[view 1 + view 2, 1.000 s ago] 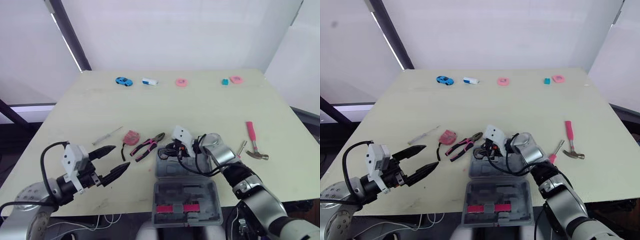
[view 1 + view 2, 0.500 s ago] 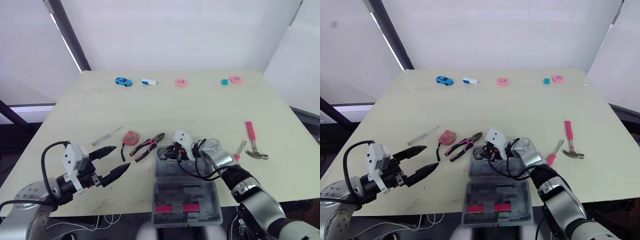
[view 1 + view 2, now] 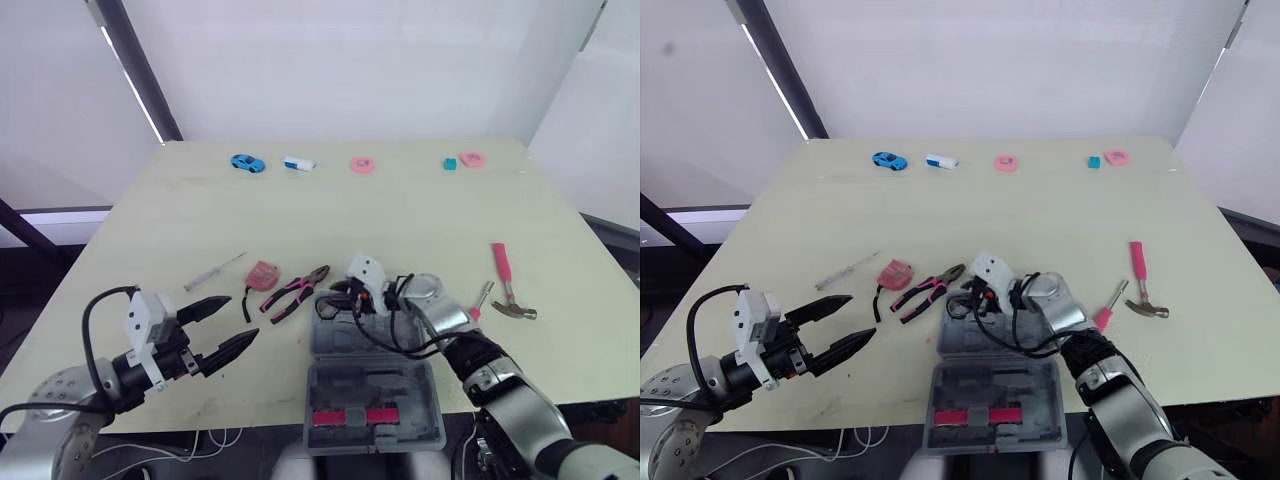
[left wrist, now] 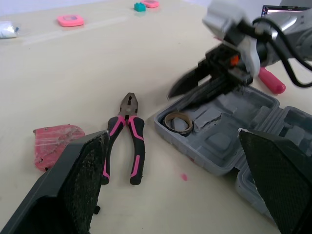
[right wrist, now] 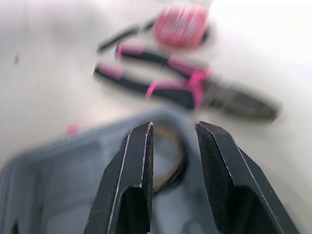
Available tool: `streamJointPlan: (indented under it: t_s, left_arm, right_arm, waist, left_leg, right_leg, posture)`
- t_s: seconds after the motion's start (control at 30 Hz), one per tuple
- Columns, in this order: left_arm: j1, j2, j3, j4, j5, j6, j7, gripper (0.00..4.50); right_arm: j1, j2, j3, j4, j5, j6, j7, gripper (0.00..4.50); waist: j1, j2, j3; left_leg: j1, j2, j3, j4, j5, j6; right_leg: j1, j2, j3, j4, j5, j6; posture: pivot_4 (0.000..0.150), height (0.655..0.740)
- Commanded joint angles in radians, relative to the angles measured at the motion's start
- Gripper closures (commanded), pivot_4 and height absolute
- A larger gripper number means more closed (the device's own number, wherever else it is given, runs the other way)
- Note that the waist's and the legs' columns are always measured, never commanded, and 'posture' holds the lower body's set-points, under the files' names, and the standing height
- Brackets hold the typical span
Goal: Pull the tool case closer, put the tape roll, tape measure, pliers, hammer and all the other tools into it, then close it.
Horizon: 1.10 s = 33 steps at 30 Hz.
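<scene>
Right gripper (image 5: 173,129) has barely shifted: fingers narrowly parted, empty, over tan tape roll (image 4: 185,129) lying in grey moulded-plastic tool case (image 4: 219,146). Left gripper (image 3: 243,318) unchanged, spread wide. Pink-handled pliers (image 4: 129,117) beside case.

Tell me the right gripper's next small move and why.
Probably lift the right gripper away from the tool case and swing it over to the pliers. The tape roll already lies in a case compartment, the gripper is open and empty above it, and the pliers lie right beside the case.
</scene>
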Motion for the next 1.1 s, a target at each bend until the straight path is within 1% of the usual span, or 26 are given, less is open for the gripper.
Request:
streamJointPlan:
  t_s: [0.03, 0.13, 0.23, 0.33, 0.4, 0.47, 0.6, 0.77, 0.87, 1.0, 1.03, 1.1]
  left_arm:
    - [0.002, -0.008, 0.001, -0.002, 0.001, -0.023, -0.003, 0.0]
    - [0.004, -0.019, 0.007, 0.012, 0.0, -0.031, 0.002, 0.0]
    - [0.006, -0.027, 0.013, 0.03, -0.001, -0.041, 0.006, 0.0]
    - [-0.004, -0.038, 0.04, 0.068, 0.005, -0.053, 0.038, 0.0]
    - [0.002, -0.047, 0.054, 0.089, 0.008, -0.063, 0.047, 0.0]
    - [0.013, -0.057, 0.062, 0.106, 0.01, -0.073, 0.052, 0.0]
    - [0.036, -0.093, 0.078, 0.149, 0.032, -0.107, 0.086, 0.0]
    - [0.076, -0.133, 0.096, 0.169, 0.054, -0.145, 0.124, 0.0]
    - [0.112, -0.131, 0.105, 0.186, 0.061, -0.162, 0.111, 0.0]
    - [0.134, -0.1, 0.143, 0.256, 0.056, -0.171, 0.08, 0.0]
    - [0.139, -0.092, 0.151, 0.267, 0.052, -0.171, 0.071, 0.0]
    - [0.144, -0.077, 0.164, 0.291, 0.05, -0.176, 0.054, 0.0]
  right_arm:
    - [0.043, -0.015, -0.067, -0.196, 0.086, 0.061, -0.018, 3.04]
    - [0.119, -0.061, -0.143, -0.364, 0.156, 0.135, -0.047, 3.04]
    - [0.201, -0.136, -0.219, -0.485, 0.211, 0.131, -0.049, 3.04]
    - [0.351, -0.252, -0.397, -0.589, 0.292, 0.133, -0.058, 3.04]
    - [0.448, -0.321, -0.471, -0.606, 0.309, 0.102, -0.051, 3.04]
    - [0.536, -0.363, -0.539, -0.612, 0.33, 0.057, -0.042, 3.04]
    - [0.706, -0.403, -0.698, -0.609, 0.42, 0.003, -0.01, 3.04]
    - [0.923, -0.433, -0.823, -0.585, 0.479, -0.061, 0.053, 3.04]
    - [1.013, -0.435, -0.869, -0.558, 0.496, -0.115, 0.087, 2.26]
    - [1.108, -0.444, -0.931, -0.518, 0.543, -0.166, 0.158, 0.26]
    - [1.125, -0.445, -0.939, -0.508, 0.547, -0.176, 0.167, 0.04]
    - [1.153, -0.447, -0.948, -0.484, 0.553, -0.195, 0.186, 0.04]
  waist:
    - [0.001, 0.0, 0.0]
    - [0.004, 0.0, 0.0]
    - [0.005, 0.0, 0.0]
    - [0.012, -0.001, 0.0]
    - [0.013, -0.001, 0.0]
    - [0.013, -0.001, 0.0]
    - [0.0, -0.001, 0.0]
    - [0.004, -0.002, -0.001]
    - [0.003, -0.003, -0.001]
    - [0.002, -0.003, -0.001]
    - [0.002, -0.003, -0.001]
    - [0.003, -0.004, -0.002]
  left_leg:
    - [0.0, 0.0, 0.0, 0.0, 0.0, 0.0]
    - [0.0, 0.0, 0.0, -0.001, 0.0, 0.0]
    - [-0.001, -0.001, 0.0, -0.001, 0.0, 0.0]
    - [-0.001, -0.002, 0.0, -0.001, 0.0, 0.0]
    - [0.0, -0.003, 0.001, -0.001, 0.0, 0.0]
    - [0.0, -0.003, 0.001, -0.001, 0.0, 0.0]
    - [0.002, -0.001, 0.002, -0.002, 0.0, 0.0]
    - [0.002, -0.001, 0.001, -0.002, 0.0, 0.0]
    - [0.003, -0.001, 0.002, -0.001, 0.0, 0.0]
    - [0.004, 0.0, 0.002, -0.001, 0.0, 0.0]
    - [0.004, 0.001, 0.002, -0.001, 0.0, 0.0]
    - [0.004, 0.001, 0.002, -0.001, 0.0, 0.0]
  right_leg:
    - [0.0, -0.001, 0.0, 0.0, 0.0, 0.0]
    - [0.0, -0.001, 0.0, -0.001, 0.0, 0.0]
    - [0.0, -0.002, -0.001, -0.001, 0.0, 0.0]
    - [0.0, -0.001, 0.0, -0.001, -0.001, -0.001]
    - [0.001, -0.001, 0.0, -0.002, -0.001, 0.0]
    - [0.001, -0.001, 0.0, -0.003, -0.001, -0.001]
    - [0.001, 0.002, 0.002, -0.002, -0.001, -0.001]
    - [0.002, 0.002, 0.003, -0.003, -0.002, -0.001]
    - [0.002, 0.001, 0.003, -0.003, -0.004, 0.002]
    - [0.002, 0.0, 0.003, -0.003, -0.004, 0.003]
    - [0.002, 0.0, 0.003, -0.003, -0.004, 0.003]
    - [0.001, -0.001, 0.003, -0.003, -0.004, 0.003]
  posture:
    - [0.15, 0.74]
    - [0.15, 0.74]
    - [0.15, 0.74]
    - [0.15, 0.74]
    - [0.15, 0.74]
    - [0.15, 0.74]
    - [0.15, 0.74]
    - [0.15, 0.74]
    - [0.15, 0.74]
    - [0.15, 0.74]
    - [0.15, 0.74]
    - [0.15, 0.74]
